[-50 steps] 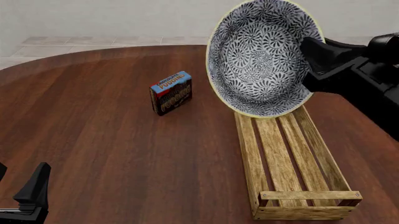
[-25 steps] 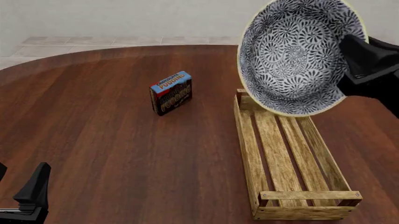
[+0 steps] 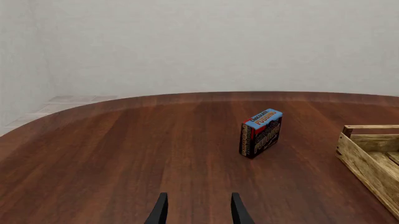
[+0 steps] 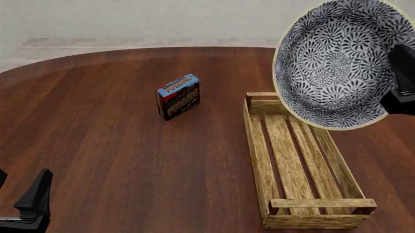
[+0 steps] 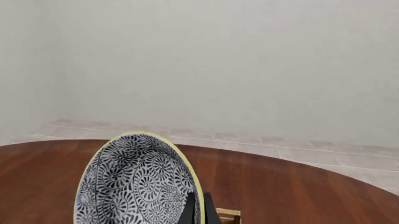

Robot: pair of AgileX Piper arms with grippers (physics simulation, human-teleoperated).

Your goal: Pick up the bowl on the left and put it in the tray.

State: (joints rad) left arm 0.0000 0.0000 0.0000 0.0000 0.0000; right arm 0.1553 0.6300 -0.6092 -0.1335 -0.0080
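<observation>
Reaching in from the right edge of the front view, the right gripper [image 4: 401,80] is raised above the table with its black fingers clamped on the right-hand rim of the round, deep white ceramic bowl with dense dark-blue floral pattern and pale cream rim [image 4: 340,62]. In the right wrist view a dark finger [image 5: 188,210] lies against the patterned face of the bowl [image 5: 134,184], with the cream rim just beside it. The bowl is held in the air, tipped nearly on edge, with its open side facing the camera and toward the left of the front view. It hangs above the far end of the long rectangular light-wood slatted tray [image 4: 302,162], clear of the slats. The long axis of the tray runs away from the camera, from the near table edge toward the far side. The left gripper [image 4: 29,206] sits low at the near left corner of the front view; in the left wrist view its two dark fingertips [image 3: 160,211] stand apart with nothing between them. One blue, red and dark-brown pudding box [image 4: 177,96] stands upright on the round dark reddish-brown wooden table [image 4: 116,160], left of the tray and well apart from it. Count: one bowl, one tray, one box, two grippers.
</observation>
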